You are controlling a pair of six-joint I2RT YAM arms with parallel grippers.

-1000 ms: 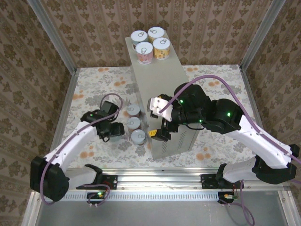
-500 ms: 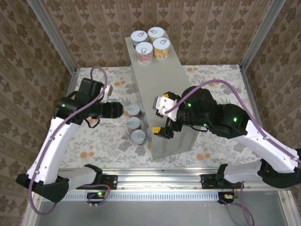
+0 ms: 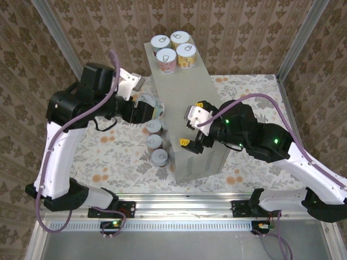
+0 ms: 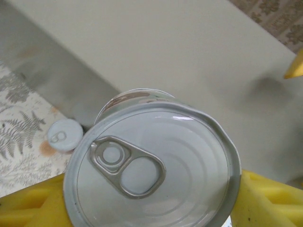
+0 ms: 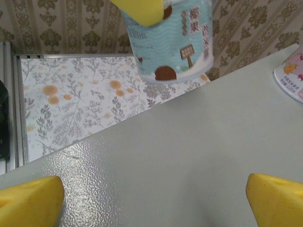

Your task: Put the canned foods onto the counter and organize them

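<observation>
Overhead: left gripper (image 3: 146, 111) clamped a can (image 3: 154, 104), raised beside the bench (image 3: 190, 86) for placing; four cans (image 3: 174, 50) sat grouped at its far end, three cans (image 3: 154, 142) on the cloth (image 3: 108, 157) | left wrist: can (image 4: 151, 165) upright, lid up | right wrist: right gripper (image 5: 151, 203) gaped empty over the bench.

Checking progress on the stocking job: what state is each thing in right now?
Left gripper: shut on the blue can, in the air beside the counter.
Blue can: upright, held off the floor cloth.
Right gripper: open, empty, over the counter.
Four cans: upright, clustered at the counter's far end.
Three cans: upright on the floor cloth, in a row beside the counter.
</observation>
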